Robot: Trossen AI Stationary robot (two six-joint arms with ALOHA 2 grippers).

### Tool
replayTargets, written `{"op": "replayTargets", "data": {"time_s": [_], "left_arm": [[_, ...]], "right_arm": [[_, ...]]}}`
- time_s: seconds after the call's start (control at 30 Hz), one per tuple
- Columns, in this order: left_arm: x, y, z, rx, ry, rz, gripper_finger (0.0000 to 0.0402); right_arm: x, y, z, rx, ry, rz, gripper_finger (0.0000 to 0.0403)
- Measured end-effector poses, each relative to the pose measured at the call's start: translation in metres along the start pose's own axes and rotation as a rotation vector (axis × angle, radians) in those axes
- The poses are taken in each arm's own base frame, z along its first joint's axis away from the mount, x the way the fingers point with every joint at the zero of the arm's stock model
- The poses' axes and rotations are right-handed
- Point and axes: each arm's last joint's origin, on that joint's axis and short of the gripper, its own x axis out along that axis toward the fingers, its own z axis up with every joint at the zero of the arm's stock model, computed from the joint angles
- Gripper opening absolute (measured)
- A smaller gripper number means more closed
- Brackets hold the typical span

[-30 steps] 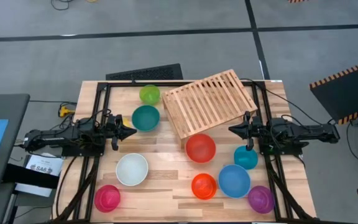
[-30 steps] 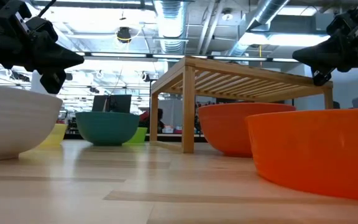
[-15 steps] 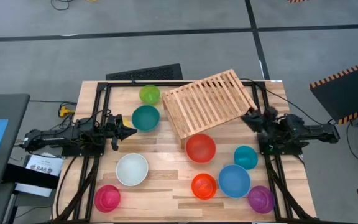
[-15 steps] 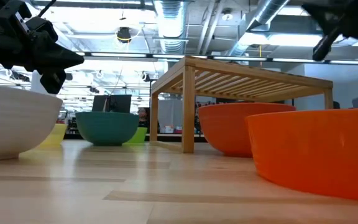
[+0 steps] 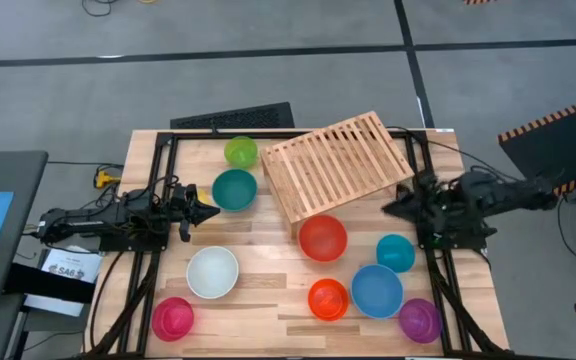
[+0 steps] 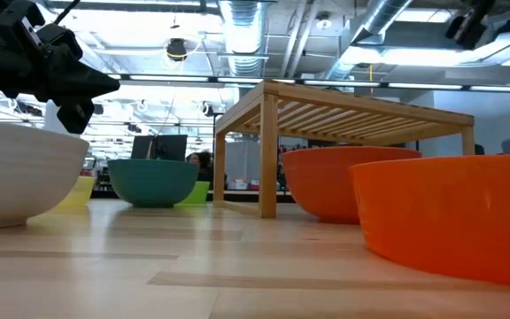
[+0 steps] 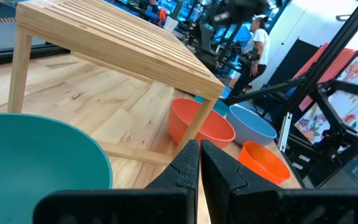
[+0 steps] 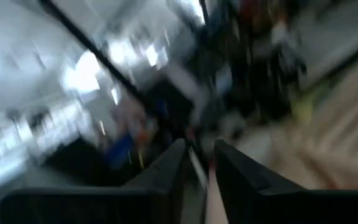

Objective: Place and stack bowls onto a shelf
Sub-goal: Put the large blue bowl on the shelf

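Note:
Several plastic bowls stand on the table: green (image 5: pixel 240 151), teal (image 5: pixel 234 189), red (image 5: pixel 323 238), small teal (image 5: pixel 395 253), blue (image 5: pixel 377 290), orange (image 5: pixel 328 299), purple (image 5: pixel 420 320), white (image 5: pixel 213 272) and pink (image 5: pixel 173 318). The slatted wooden shelf (image 5: pixel 336 165) stands on its legs at the far middle, turned askew, with nothing on it. My left gripper (image 5: pixel 211 212) hovers shut beside the teal bowl. My right gripper (image 5: pixel 390 208) is raised to the right of the red bowl and near the shelf's right corner. It touches nothing.
A dark keyboard (image 5: pixel 233 117) lies beyond the table's far edge. Black frame rails (image 5: pixel 158 250) run along the table's left and right sides. Bare wood (image 5: pixel 268 250) lies between the white and red bowls. The room behind shows beyond the shelf (image 6: pixel 343 111) in the low view.
My right gripper has risen: in the low view it climbs from shelf-top height to the picture's top edge. The right wrist view is smeared by the motion. The left arm and all the bowls have kept still.

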Motion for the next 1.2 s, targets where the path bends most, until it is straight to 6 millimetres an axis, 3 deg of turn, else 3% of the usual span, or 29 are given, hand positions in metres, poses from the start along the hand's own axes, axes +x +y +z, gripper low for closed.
{"op": "replayTargets", "data": {"time_s": [0.1,0.23,0.4,0.53,0.6,0.87,1.2], "left_arm": [[0.000,0.000,0.000,0.000,0.000,0.000,0.0000],[0.000,0.000,0.000,0.000,0.000,0.000,0.0000],[0.000,0.000,0.000,0.000,0.000,0.000,0.0000],[0.000,0.000,0.000,0.000,0.000,0.000,0.0000],[0.000,0.000,0.000,0.000,0.000,0.000,0.0000],[0.000,0.000,0.000,0.000,0.000,0.000,0.0000],[0.000,0.000,0.000,0.000,0.000,0.000,0.0000]], "right_arm": [[0.010,0.009,-0.007,0.108,0.300,-0.068,0.0165],[0.018,0.017,-0.030,0.345,0.667,-0.161,0.0195],[0.013,0.016,-0.066,0.502,0.908,-0.464,0.0199],[0.003,0.010,-0.087,0.569,0.932,-0.812,0.0192],[0.004,0.009,-0.094,0.583,0.903,-0.905,0.0189],[0.020,0.010,-0.118,0.644,0.816,-1.042,0.0187],[0.044,0.007,-0.143,0.642,0.804,-1.062,0.0187]]}}
